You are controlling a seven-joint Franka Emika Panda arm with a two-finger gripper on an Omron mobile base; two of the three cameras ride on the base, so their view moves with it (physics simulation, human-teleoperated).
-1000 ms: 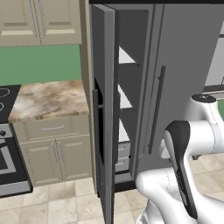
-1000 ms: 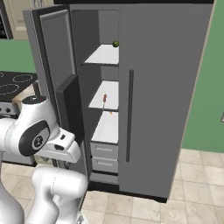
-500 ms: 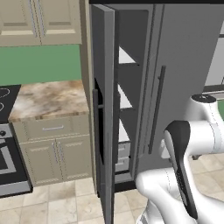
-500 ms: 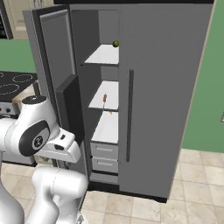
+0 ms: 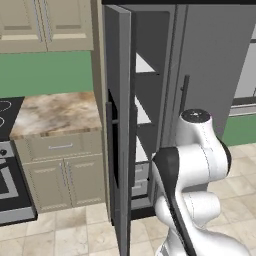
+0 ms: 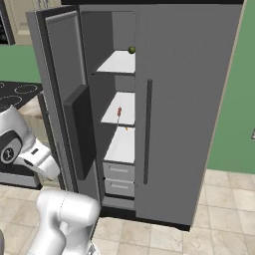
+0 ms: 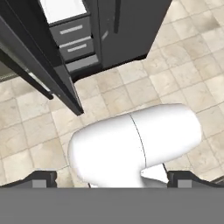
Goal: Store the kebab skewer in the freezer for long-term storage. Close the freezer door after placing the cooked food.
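The freezer (image 6: pixel 117 99) stands open, with white shelves and two grey drawers (image 6: pixel 118 179) at the bottom. On its middle shelf lies the kebab skewer (image 6: pixel 119 113), a thin stick with red-brown chunks. The freezer door (image 6: pixel 64 99) is swung out wide to the left, its black dispenser panel (image 6: pixel 82 132) facing inward. In the left base view the freezer door (image 5: pixel 120 125) is seen edge-on. My gripper (image 7: pixel 112 180) is open and holds nothing, its fingertips (image 7: pixel 41 178) set wide apart. It points down at the tiled floor in front of the freezer door's lower corner (image 7: pixel 74 105).
A small green fruit (image 6: pixel 131 50) sits on the freezer's top shelf. The plain fridge door (image 6: pixel 189 109) is shut at the right. A marble counter (image 5: pixel 55 112) over beige cabinets and a stove (image 5: pixel 5 165) stand left of the open door. Tiled floor (image 7: pixel 183 52) lies in front.
The arm has swung to the left, toward the open freezer door's side. The skewer, the fruit and the door have not moved. The gripper stays open.
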